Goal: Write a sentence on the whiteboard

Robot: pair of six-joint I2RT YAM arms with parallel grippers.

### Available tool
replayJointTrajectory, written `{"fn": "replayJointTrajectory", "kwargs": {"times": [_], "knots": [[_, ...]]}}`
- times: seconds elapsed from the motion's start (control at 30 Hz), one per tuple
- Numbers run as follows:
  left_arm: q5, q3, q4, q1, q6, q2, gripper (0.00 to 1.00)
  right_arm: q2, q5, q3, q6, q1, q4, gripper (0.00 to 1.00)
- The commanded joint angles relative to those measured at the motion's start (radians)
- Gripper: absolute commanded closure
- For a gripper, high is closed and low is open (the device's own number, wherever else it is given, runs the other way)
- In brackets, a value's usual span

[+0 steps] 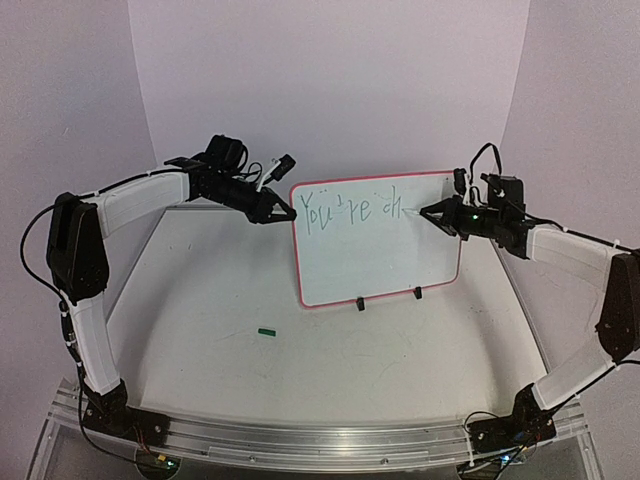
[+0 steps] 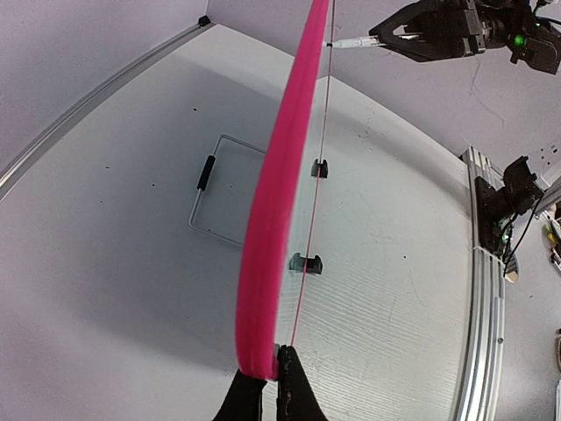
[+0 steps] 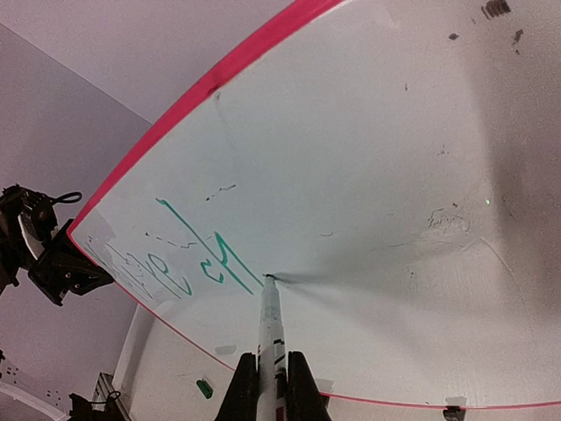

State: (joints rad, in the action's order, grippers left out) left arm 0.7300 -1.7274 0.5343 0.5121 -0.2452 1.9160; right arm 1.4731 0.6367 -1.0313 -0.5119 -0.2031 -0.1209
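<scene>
Upright on the desk [image 1: 220,290], the whiteboard [image 1: 380,250] stands on its two black clip feet [image 1: 359,304], between the two arms and facing the near edge. The left tool [image 1: 283,212] is closed on the board's red frame at the upper left edge; in the left wrist view its fingertips [image 2: 294,390] pinch that frame [image 2: 276,193] edge-on. The right tool [image 3: 272,386] is clamped around a white marker [image 3: 270,320], which points at the board face, its tip touching the surface just after the last green stroke. The sentence [image 1: 350,210] runs along the top of the board in thin green handwriting: "You're" is readable, followed by the first letters of another word, perhaps "ch". A small green piece [image 1: 266,331] lies on the desk in front of the board, well apart from it. A wire frame [image 2: 219,197] lies flat on the desk behind the board.
</scene>
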Motion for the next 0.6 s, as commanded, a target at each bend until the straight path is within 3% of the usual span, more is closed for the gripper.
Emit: {"fn": "replayJointTrajectory", "kwargs": {"times": [0.0,0.57], "knots": [[-0.054,-0.012,0.057,0.012,-0.041,0.023,1.0,-0.027,-0.091,-0.009,-0.017,0.004,-0.054,1.0],[-0.051,-0.013,0.059,0.012,-0.043,0.023,1.0,0.018,0.019,-0.056,-0.028,0.005,-0.077,1.0]]}}
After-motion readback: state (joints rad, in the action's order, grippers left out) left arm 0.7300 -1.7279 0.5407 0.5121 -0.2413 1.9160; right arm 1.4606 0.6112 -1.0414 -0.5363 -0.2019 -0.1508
